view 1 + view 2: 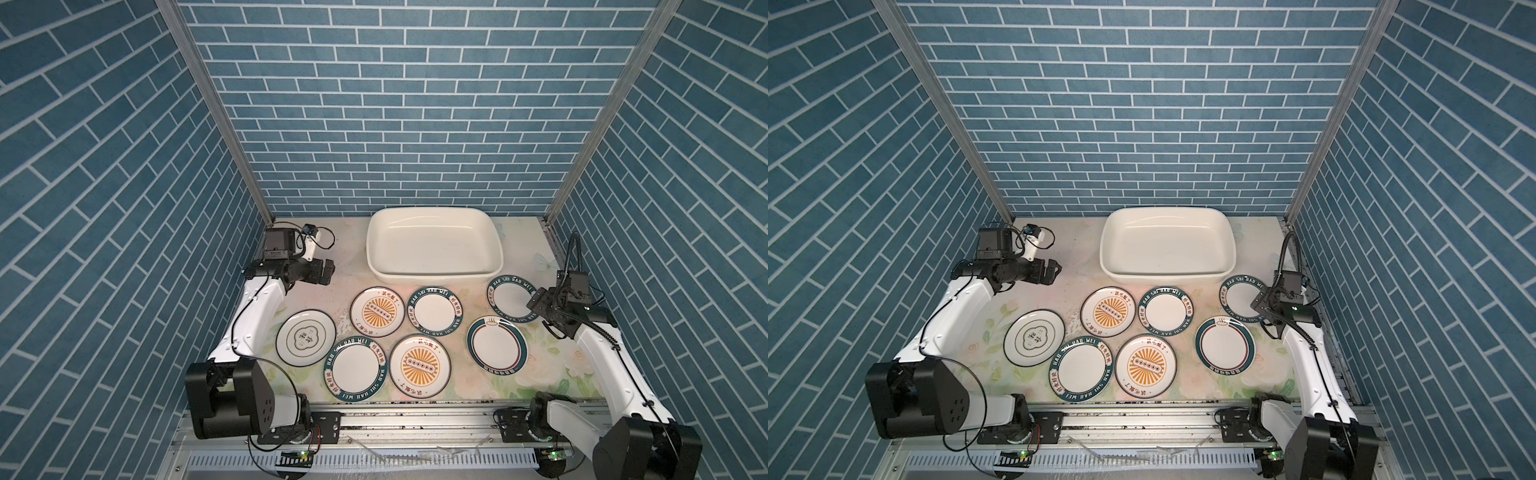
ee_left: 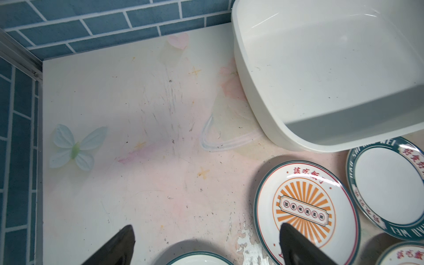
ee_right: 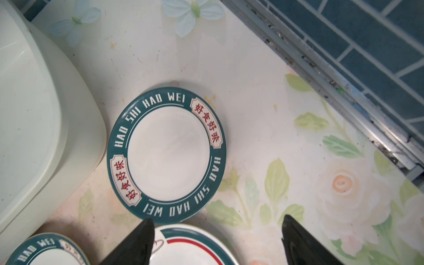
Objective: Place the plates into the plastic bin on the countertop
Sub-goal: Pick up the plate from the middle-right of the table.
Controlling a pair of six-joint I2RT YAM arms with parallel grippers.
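Note:
Several white plates lie flat on the floral countertop: a cloud-emblem one, two with orange sunbursts, three with teal lettered rims, and a teal-red ringed one. Behind them stands the cream plastic bin, with nothing in it. My left gripper hovers open left of the bin, holding nothing. My right gripper is open above the near edge of the rightmost lettered plate, next to the ringed plate.
Blue brick-patterned walls close in the back and both sides. A metal rail runs along the counter's right edge, close to my right arm. The arm bases sit on an aluminium track at the front. The bin's near wall almost touches the back plates.

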